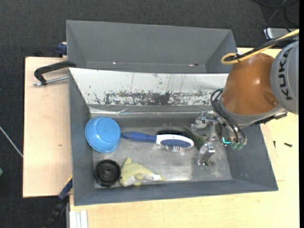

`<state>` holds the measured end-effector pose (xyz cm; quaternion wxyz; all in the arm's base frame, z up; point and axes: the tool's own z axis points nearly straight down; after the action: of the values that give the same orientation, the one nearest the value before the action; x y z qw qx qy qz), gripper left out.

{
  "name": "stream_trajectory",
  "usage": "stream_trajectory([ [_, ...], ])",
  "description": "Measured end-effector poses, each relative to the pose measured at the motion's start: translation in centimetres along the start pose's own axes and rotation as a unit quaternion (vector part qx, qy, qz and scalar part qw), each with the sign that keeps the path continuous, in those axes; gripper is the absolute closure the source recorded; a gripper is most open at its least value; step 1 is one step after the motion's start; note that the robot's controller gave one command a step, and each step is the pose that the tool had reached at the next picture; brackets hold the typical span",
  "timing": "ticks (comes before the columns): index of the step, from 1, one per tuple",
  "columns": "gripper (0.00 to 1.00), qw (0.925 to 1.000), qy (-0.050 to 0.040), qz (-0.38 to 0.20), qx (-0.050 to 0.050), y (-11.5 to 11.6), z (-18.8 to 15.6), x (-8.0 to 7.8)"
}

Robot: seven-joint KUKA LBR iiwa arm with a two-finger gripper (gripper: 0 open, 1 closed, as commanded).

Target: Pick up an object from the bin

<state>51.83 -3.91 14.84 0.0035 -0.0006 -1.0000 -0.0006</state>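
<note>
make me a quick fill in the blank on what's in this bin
The bowl at the left of the bin is ____.
The brush in the middle has a blue handle and a ____ head.
The crumpled soft thing beside the black round thing is ____.
The gripper hangs over the bin's ____ end in this view.
Missing words: blue; white; yellow; right.

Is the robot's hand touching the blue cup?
No, the blue cup lies at the left of the bin, while the gripper is at the right, well apart from it.
</note>
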Motion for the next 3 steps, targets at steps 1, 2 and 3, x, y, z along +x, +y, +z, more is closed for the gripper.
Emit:
stream_trajectory([
  [1,0.0,0.9997,-0.0059,-0.024,0.0,4.7,7.7,-5.1],
  [2,0.0,0.9986,-0.0074,-0.052,0.0,7.1,4.6,-4.4],
  [3,0.0,0.999,-0.007,-0.044,0.001,4.9,3.6,-4.8],
])
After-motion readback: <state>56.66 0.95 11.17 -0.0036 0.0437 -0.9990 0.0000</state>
